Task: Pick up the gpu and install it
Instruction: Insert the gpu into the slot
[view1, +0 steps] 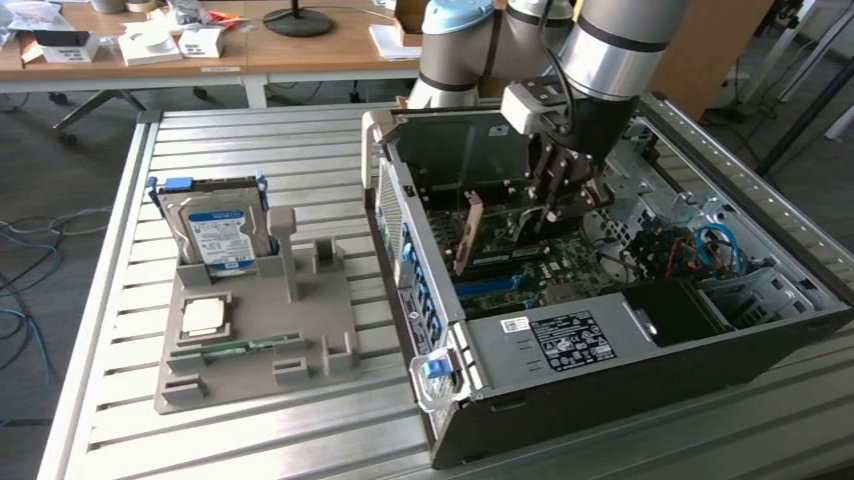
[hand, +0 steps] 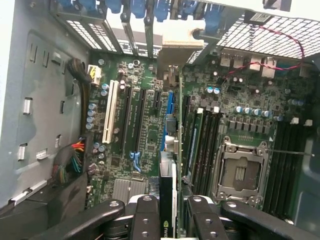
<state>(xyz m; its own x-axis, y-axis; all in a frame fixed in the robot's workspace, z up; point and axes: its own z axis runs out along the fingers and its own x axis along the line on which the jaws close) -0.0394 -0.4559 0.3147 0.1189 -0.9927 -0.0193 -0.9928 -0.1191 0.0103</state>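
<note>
Black fingers (hand: 146, 217) are sitting nearly closed and pinching the gpu (hand: 168, 192) between them, so the gripper (hand: 172, 202) is gripping the card on both flat faces. A bit of green logo is peeking out at the held end. From the wrist view, the card is standing on edge over the green motherboard (hand: 145, 70) and running away from the gripper toward the slotted back wall. It's lining up among the long expansion slots, between the white slot (hand: 110, 112) and the memory slots next to the CPU socket (hand: 242, 175). Can't tell whether it's actually sitting in a slot or just hovering over it.

In the exterior view, the arm (view1: 614, 50) is reaching down from 12 o'clock into the open computer case (view1: 641, 400), and the gripper (view1: 555, 205) is hanging over the board in the 12 o'clock half of the case.

At 9 o'clock from the case, a grey holder (view1: 254, 325) is lying on the slatted metal table (view1: 120, 200). The hard drive (view1: 220, 235) with its blue label is standing at the holder's 12 o'clock end, a processor chip (view1: 203, 317) is lying below it, and the green memory stick (view1: 247, 347) is lying toward 6 o'clock. A wooden desk (view1: 307, 50) is running along behind at 11 o'clock.
</note>
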